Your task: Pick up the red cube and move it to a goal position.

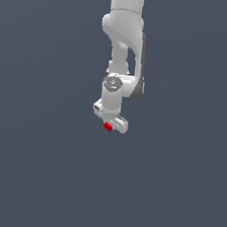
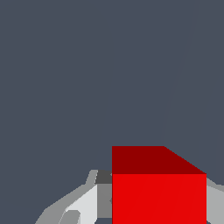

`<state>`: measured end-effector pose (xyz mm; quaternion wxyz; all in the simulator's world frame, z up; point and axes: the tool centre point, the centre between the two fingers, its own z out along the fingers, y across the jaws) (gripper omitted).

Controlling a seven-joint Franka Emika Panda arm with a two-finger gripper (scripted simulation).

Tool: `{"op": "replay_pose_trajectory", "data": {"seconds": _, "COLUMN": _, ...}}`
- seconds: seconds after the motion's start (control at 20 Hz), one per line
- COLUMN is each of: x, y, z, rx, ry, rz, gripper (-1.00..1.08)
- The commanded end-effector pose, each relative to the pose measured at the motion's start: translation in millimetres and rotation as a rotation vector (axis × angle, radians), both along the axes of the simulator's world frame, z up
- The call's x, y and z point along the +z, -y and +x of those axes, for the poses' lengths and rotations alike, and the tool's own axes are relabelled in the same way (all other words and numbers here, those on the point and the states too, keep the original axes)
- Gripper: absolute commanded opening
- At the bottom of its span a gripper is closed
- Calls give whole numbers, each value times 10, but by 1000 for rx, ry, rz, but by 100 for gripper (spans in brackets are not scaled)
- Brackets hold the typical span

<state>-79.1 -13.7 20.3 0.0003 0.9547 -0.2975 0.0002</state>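
The red cube (image 2: 159, 192) looks flat and matte; the arm (image 1: 125, 32) is smooth, faintly glossy white.

Glossy white rounded arm (image 1: 125, 32) with dark joint seams, grey-white end effector (image 1: 111, 120).

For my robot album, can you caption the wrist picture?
The gripper holds the red cube close up, against plain grey.

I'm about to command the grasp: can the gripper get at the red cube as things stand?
Probably yes. The red cube already sits between the fingers of the gripper, and nothing else lies near it. Whether the fingers press its sides cannot be told.
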Motion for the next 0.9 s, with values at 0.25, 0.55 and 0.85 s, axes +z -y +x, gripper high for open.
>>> {"op": "replay_pose_trajectory", "data": {"seconds": 0.25, "x": 86, "y": 17, "z": 37, "rx": 0, "ry": 0, "rz": 0, "gripper": -100}}
{"op": "replay_pose_trajectory", "data": {"seconds": 0.55, "x": 349, "y": 61, "z": 149, "rx": 0, "ry": 0, "rz": 0, "gripper": -100}}
{"op": "replay_pose_trajectory", "data": {"seconds": 0.85, "x": 782, "y": 137, "z": 334, "rx": -1, "ry": 0, "rz": -1, "gripper": -100}}
